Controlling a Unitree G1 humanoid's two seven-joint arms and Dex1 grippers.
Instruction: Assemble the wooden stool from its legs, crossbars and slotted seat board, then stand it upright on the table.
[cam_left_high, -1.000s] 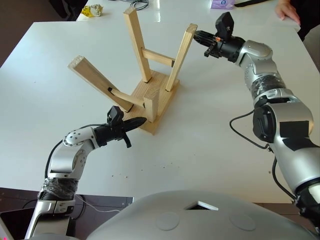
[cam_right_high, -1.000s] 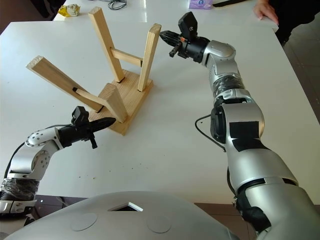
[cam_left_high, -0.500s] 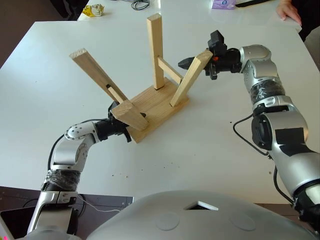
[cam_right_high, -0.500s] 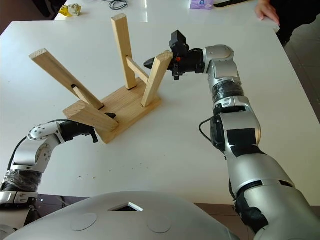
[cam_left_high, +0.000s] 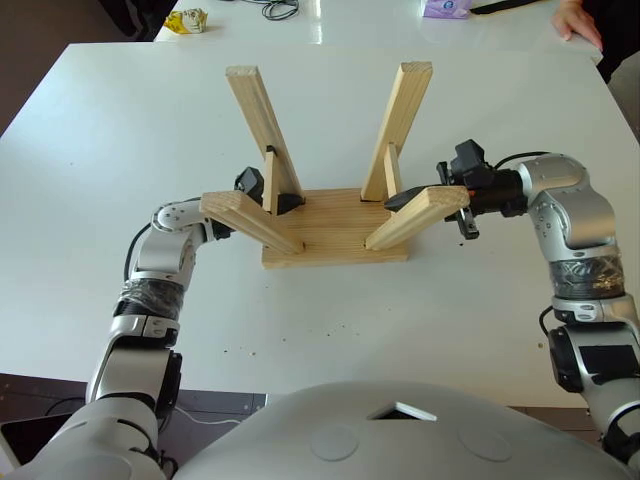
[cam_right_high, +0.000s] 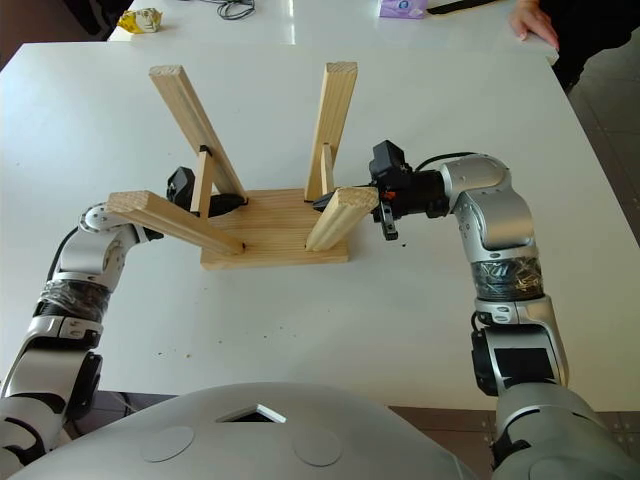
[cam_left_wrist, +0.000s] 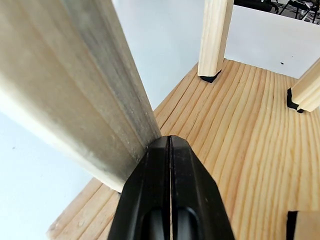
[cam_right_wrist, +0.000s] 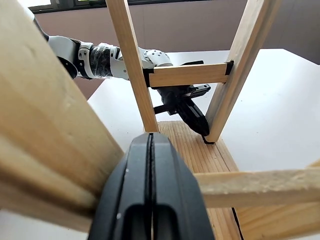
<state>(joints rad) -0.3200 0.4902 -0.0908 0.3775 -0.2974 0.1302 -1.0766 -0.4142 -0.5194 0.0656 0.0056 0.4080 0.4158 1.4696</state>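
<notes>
The wooden stool lies upside down, its slotted seat board (cam_left_high: 335, 238) flat on the white table (cam_left_high: 100, 130) and its legs splayed upward. My left gripper (cam_left_high: 288, 203) is shut, its tip (cam_left_wrist: 170, 142) against the base of the far left leg above the seat board (cam_left_wrist: 240, 145). My right gripper (cam_left_high: 398, 200) is shut too, its tip (cam_right_wrist: 150, 140) tucked behind the near right leg (cam_left_high: 415, 215). In the right wrist view a crossbar (cam_right_wrist: 187, 75) joins the two far legs, and the left gripper (cam_right_wrist: 187, 112) shows beneath it.
A yellow crumpled item (cam_left_high: 185, 20) and a purple packet (cam_left_high: 443, 8) lie at the table's far edge. A person's hand (cam_left_high: 575, 20) rests at the far right corner. Bare table surrounds the stool on all sides.
The stool has turned with its seat flat on the table, square to me. My left gripper went from the seat's near corner to between the left legs; my right gripper came down and nearer.
</notes>
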